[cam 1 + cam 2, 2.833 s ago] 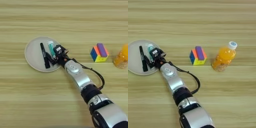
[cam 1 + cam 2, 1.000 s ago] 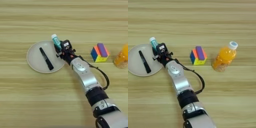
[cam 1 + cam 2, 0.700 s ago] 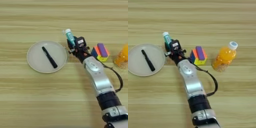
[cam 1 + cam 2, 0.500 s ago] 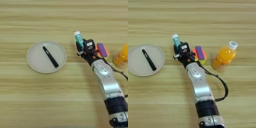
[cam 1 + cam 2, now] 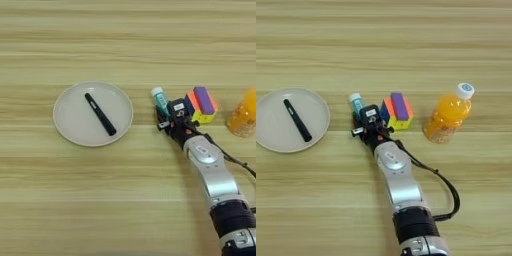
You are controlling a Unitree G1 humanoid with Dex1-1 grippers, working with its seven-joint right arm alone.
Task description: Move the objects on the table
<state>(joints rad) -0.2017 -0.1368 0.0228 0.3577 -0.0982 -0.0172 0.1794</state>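
The glue stick (image 5: pixel 357 106), white and teal, is standing tilted between the black fingers of the right gripper (image 5: pixel 363 120), which is holding it near the middle of the table (image 5: pixel 384 45), its white cap pointing toward the far edge. Just to its right the puzzle cube (image 5: pixel 391 114) is sitting with the purple block (image 5: pixel 399 106) lying on top of it, the gripper's body nearly touching the cube's left face. Further right, apart from the cube, the orange juice bottle (image 5: pixel 449 116) is standing upright with its white cap on. The silver forearm (image 5: pixel 395 180) is reaching in from the table's near edge, slanting up and to the left, a black cable looping beside it. Toward the left edge the black pen (image 5: pixel 100 114) is lying diagonally inside the round pale plate (image 5: pixel 67 125)
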